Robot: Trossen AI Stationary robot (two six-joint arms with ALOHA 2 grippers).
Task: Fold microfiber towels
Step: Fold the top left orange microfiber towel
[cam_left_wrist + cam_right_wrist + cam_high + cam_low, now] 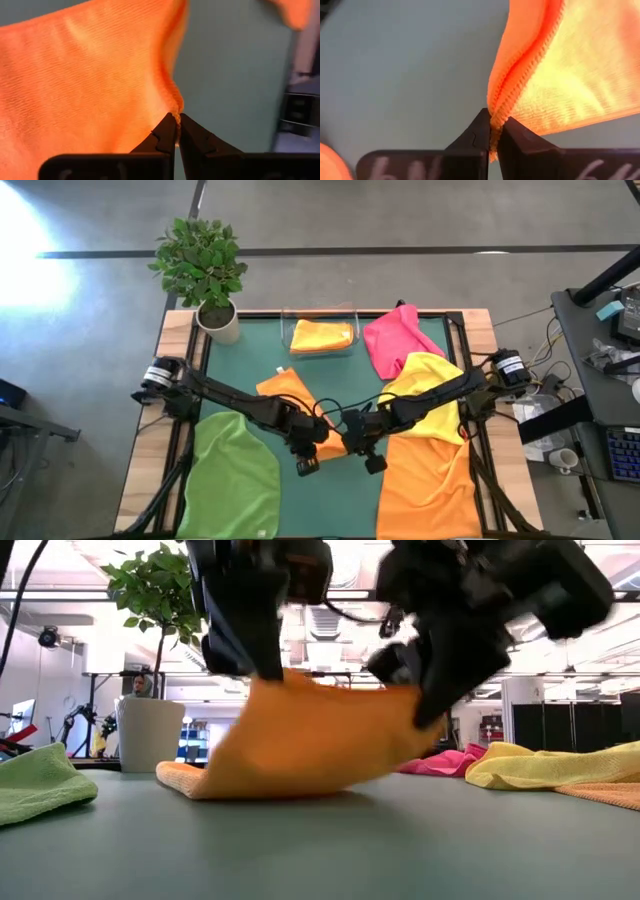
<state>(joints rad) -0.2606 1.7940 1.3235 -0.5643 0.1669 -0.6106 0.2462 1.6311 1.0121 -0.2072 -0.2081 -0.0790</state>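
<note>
High view first: both arms reach in toward the middle of the green mat point(345, 500), and between them hangs an orange towel point(290, 392) — one end still lies on the mat, the other is lifted. The left gripper point(307, 465) and the right gripper point(370, 460) sit near each other at the mat's centre, each on a corner of that towel.

Left wrist view shows the left fingers point(165, 135) pinched tight on the towel's hemmed edge point(90, 85), the cloth spreading away from the tips. Right wrist view shows the same on the other side: the right fingers point(480, 132) are closed on a stitched corner point(555, 75), with the fabric doubled over just above the tips.

Low view has the towel point(310, 745) stretched like a sling between the two grippers, its lower fold touching the mat on the plant's side.

Around it lie the other towels. A green one point(235, 475) lies spread on the left arm's side, under that arm. A second orange one point(430, 480) lies at the near edge on the right arm's side, with a yellow one point(430, 395) overlapping its far end, beneath the right arm. A pink one point(392, 338) is crumpled just beyond the yellow. A folded yellow-orange towel point(320, 335) rests in the clear tray point(352, 310) at the far edge — beside a potted plant point(205, 270) at the far left corner.
</note>
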